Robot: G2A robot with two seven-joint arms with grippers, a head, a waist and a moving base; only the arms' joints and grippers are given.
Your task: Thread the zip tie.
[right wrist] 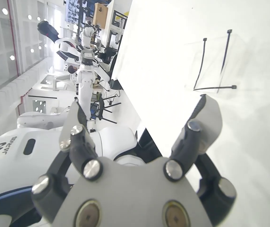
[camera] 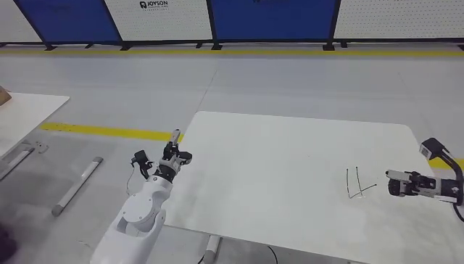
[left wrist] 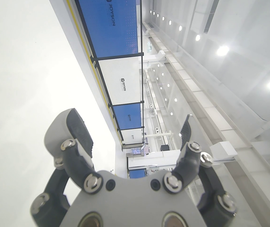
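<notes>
Three black zip ties (right wrist: 225,55) lie loose on the white bench (camera: 290,177) near its right edge: two side by side, the third across their ends. The right claw (right wrist: 139,102) is spread and empty, just beside them. The left claw (left wrist: 132,121) is spread and empty at the bench's left edge, well apart.

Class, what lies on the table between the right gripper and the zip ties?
Nothing: in the top view, a bare stretch of white tabletop separates the right gripper from the zip ties.
</notes>
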